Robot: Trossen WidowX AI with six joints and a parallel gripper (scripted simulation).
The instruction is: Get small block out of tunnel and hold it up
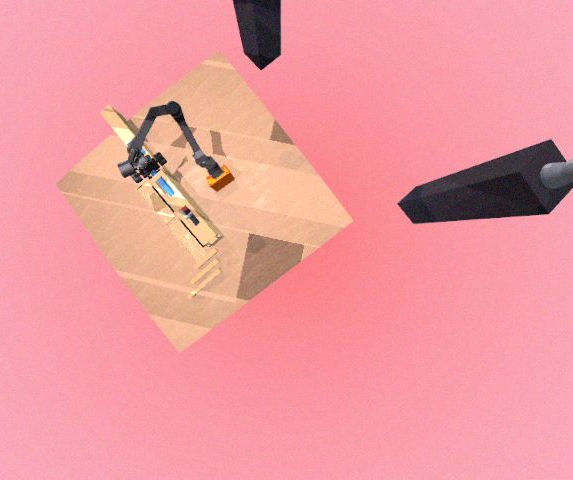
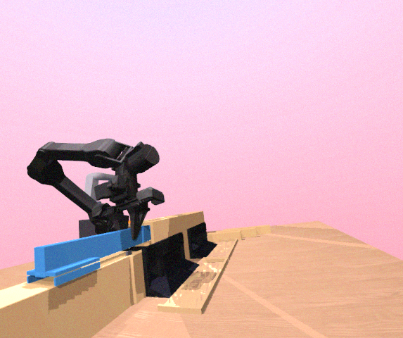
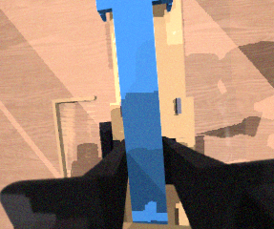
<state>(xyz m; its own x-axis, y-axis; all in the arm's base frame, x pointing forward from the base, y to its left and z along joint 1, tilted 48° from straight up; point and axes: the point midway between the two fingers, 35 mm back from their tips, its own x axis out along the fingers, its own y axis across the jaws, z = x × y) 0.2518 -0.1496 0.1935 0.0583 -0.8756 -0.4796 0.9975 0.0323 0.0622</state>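
My gripper (image 1: pixel 146 163) (image 2: pixel 132 236) (image 3: pixel 144 142) is shut on the blue handle (image 2: pixel 81 247) (image 3: pixel 137 57), with a finger on each side of its upright bar. The handle lies lengthwise on a pale wooden rail (image 1: pixel 115 121) (image 2: pixel 12 294) and runs into the near end of the wooden tunnel (image 1: pixel 201 232) (image 2: pixel 177 222). A blue part also shows through the tunnel's top opening in the top view. Farther along, a small dark red thing (image 1: pixel 185 209) shows in a second top opening; I cannot tell whether it is the block.
Dark panels (image 2: pixel 164 267) (image 2: pixel 197 240) stand on the tunnel's side, with a low pale-edged clear strip along the table beside them. Several pale rods (image 1: pixel 204 283) (image 2: pixel 254 231) lie beyond the tunnel's far end. The arm's orange base (image 1: pixel 220 179) stands on the tunnel's other side.
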